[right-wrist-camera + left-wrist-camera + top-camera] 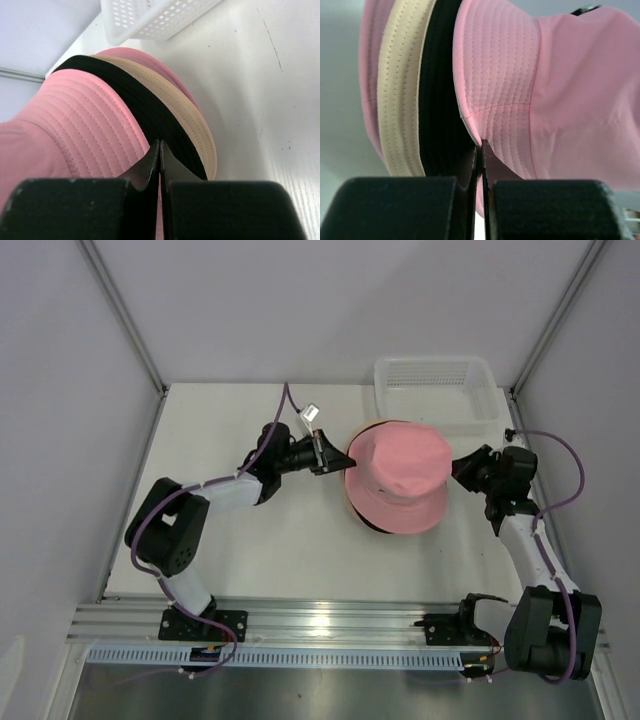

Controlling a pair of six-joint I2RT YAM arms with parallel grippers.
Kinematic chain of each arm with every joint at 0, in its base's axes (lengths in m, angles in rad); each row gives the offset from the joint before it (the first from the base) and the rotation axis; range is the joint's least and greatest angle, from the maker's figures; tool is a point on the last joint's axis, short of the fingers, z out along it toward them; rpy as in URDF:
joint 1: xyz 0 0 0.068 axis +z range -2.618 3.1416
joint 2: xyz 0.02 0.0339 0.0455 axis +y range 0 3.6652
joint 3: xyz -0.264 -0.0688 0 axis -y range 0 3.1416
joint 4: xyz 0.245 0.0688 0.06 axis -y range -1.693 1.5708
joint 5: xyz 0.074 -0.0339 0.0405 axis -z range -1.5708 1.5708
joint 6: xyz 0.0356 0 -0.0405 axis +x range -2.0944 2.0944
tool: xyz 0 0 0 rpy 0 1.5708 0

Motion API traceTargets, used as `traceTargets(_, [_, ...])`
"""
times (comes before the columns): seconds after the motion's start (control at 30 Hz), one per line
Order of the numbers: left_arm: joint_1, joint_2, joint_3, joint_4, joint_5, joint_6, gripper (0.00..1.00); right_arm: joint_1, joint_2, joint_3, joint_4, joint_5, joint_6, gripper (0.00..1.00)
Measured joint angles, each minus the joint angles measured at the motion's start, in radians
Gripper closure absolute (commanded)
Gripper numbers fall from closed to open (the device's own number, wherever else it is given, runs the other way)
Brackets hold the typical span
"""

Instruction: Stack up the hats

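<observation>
On table (260,550): four hats (400,480), one bin (435,390)

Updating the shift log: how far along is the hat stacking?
Mostly done: all four hats sit nested in one pile, top pink hat over black hat, cream hat and bottom pink hat. In hand: left gripper and right gripper pinch the top brim. Remaining: let go, perhaps straighten.
</observation>
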State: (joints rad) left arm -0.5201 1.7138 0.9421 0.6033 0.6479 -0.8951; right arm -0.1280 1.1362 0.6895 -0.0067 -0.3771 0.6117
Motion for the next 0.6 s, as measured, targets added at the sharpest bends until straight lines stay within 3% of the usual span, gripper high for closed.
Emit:
traceTargets(0.23, [0.001, 0.02, 0.061, -0.114, -0.082, 0.262, 0.99, -0.027, -0.022, -0.148, 0.205, 0.03, 0.005, 1.0])
traceTargets(0.43, [0.001, 0.026, 0.058, -0.154, -0.171, 0.397, 0.99, -0.053, 0.15, -0.219, 0.406, -0.003, 0.064, 0.98])
traceTargets(0.47, [0.001, 0.026, 0.056, -0.153, -0.176, 0.407, 0.99, -0.058, 0.167, -0.219, 0.426, -0.026, 0.082, 0.83])
traceTargets(0.53, [0.0, 0.026, 0.055, -0.155, -0.182, 0.425, 0.99, -0.066, 0.163, -0.231, 0.467, -0.066, 0.129, 0.7])
traceTargets(0.57, [-0.001, 0.026, 0.055, -0.155, -0.183, 0.43, 0.99, -0.069, 0.143, -0.239, 0.479, -0.082, 0.146, 0.55])
traceTargets(0.6, [-0.002, 0.026, 0.055, -0.155, -0.185, 0.434, 0.99, -0.071, 0.117, -0.245, 0.481, -0.092, 0.156, 0.49])
